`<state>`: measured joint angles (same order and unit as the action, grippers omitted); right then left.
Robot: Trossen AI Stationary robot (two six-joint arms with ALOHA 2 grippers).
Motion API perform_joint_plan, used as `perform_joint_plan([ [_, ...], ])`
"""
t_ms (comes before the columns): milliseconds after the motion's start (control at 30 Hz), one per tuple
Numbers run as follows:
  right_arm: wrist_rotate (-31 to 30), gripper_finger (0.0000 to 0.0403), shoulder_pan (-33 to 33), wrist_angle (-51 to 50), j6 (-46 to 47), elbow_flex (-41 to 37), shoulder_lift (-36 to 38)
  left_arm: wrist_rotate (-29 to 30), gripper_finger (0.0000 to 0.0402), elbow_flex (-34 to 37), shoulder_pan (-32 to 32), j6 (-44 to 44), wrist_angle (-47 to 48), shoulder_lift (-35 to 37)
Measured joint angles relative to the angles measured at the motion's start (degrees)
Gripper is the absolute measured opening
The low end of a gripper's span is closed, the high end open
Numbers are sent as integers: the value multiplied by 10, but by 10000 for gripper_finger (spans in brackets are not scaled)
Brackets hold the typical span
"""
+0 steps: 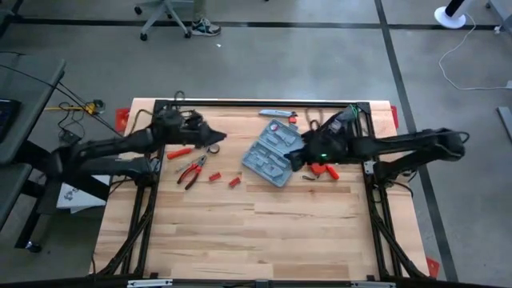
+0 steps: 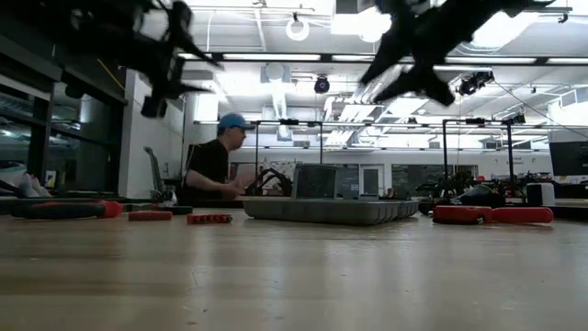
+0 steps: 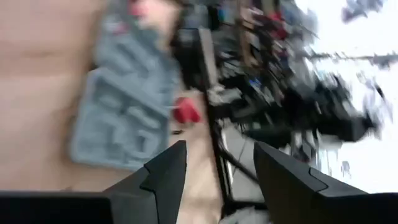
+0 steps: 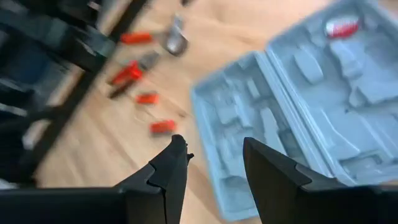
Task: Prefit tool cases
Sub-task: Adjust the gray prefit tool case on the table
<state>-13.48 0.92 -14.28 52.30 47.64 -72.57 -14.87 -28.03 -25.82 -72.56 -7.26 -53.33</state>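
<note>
I see one case (image 1: 272, 154) lying open and flat on the table (image 1: 264, 240), toward the far edge, right of centre. My right gripper (image 1: 294, 158) hangs above the case's right edge, fingers apart, holding nothing. My left gripper (image 1: 218, 136) hovers well left of the case, fingers also apart and empty. Beneath the left gripper I count one pair of pliers (image 1: 191, 170) and two small red pieces (image 1: 225, 179) beside it.
</note>
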Motion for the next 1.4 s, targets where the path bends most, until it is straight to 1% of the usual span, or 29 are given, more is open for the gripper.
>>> perform_joint_plan([
  [67, 13, 149, 8, 16, -3, 0, -35, 9, 179, 0, -3, -27, -1, -46],
  [167, 43, 149, 14, 54, -9, 0, -78, 19, 179, 0, -13, 13, -16, -117],
  [200, 49, 149, 14, 63, -9, 0, -91, 12, 179, 0, -16, 28, -29, -136],
  [300, 53, 149, 14, 95, -8, 0, -118, -43, 179, -8, -21, 67, -82, -188],
  [367, 54, 149, 14, 100, -7, 0, -135, -76, 178, -29, -11, 132, -115, -210],
  [467, 67, 149, 14, 101, -3, 0, -159, -101, 177, -82, 20, 267, -112, -237],
  [600, 105, 149, 14, 115, -3, 0, -188, -101, 177, -163, 55, 377, -36, -285],
  [733, 114, 149, 5, 121, 16, 0, -201, -85, 176, -252, 73, 518, 95, -352],
  [833, 112, 149, -4, 119, 18, 0, -202, -50, 170, -312, 76, 618, 188, -406],
  [933, 106, 149, -10, 105, 19, 0, -202, 1, 161, -361, 75, 694, 249, -454],
  [1000, 104, 149, -12, 92, 19, 0, -203, 20, 154, -380, 74, 735, 280, -484],
  [1100, 92, 149, -13, 60, 18, -1, -205, 40, 138, -403, 70, 771, 319, -514],
  [1167, 88, 149, -13, 58, 17, -7, -205, 42, 121, -406, 68, 780, 341, -528],
  [1267, 87, 149, -13, 55, 17, -15, -205, 15, 86, -402, 68, 778, 367, -546],
  [1400, 93, 149, -16, 51, 17, -21, -205, -29, 23, -403, 88, 757, 406, -559],
])
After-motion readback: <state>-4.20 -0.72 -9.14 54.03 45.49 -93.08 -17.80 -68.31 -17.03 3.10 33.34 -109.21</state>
